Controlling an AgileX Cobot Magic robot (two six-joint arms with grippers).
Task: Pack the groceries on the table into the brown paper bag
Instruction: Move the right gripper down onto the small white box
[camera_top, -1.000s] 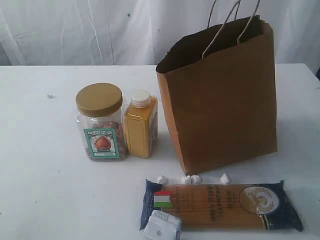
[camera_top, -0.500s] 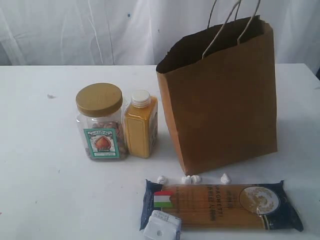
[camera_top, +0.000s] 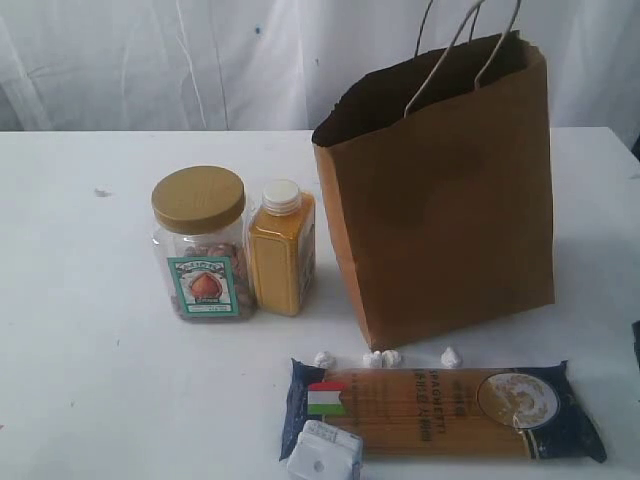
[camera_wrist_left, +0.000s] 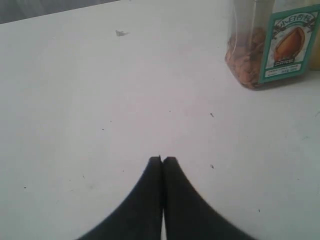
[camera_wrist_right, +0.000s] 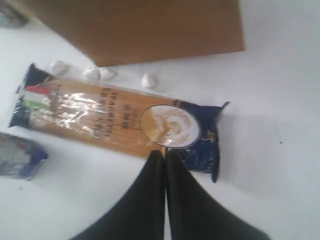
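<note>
My left claw (camera_wrist_left: 162, 160) is clenched on nothing, tips pressed together above the bare table (camera_top: 80, 330), near the clear jar (camera_top: 200, 245). The yellow bottle (camera_top: 281, 250) stands just beside the jar on its right. Further right the brown paper bag (camera_top: 440, 190) stands upright, mouth open. In front of it the spaghetti packet (camera_top: 440, 410) lies flat, with the small white box (camera_top: 323, 455) at its left end. My right claw (camera_wrist_right: 163, 152) is clenched empty too, by the packet's round emblem.

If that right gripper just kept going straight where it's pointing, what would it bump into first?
Probably the long spaghetti packet, near its round emblem. The shut right gripper points right at that end, though depth is unclear.
</note>
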